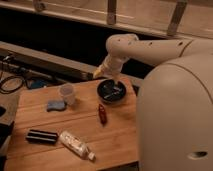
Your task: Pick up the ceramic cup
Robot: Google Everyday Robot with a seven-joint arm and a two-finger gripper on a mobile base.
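Pale cup [67, 93] untouched, gripper [112, 84] over the bowl.
We see the cup standing upright toward the left of the wooden table [50, 122], just behind a blue sponge [55, 105] and well apart from the gripper. The gripper hangs low over the black bowl [105, 97], and we cannot tell whether it is open or closed. We judge the arm [137, 47] has yet to line up with the cup, so the grasp is not begun. The cup's upturned rim should suit a descent from above, though the sponge sits close enough to be nudged.
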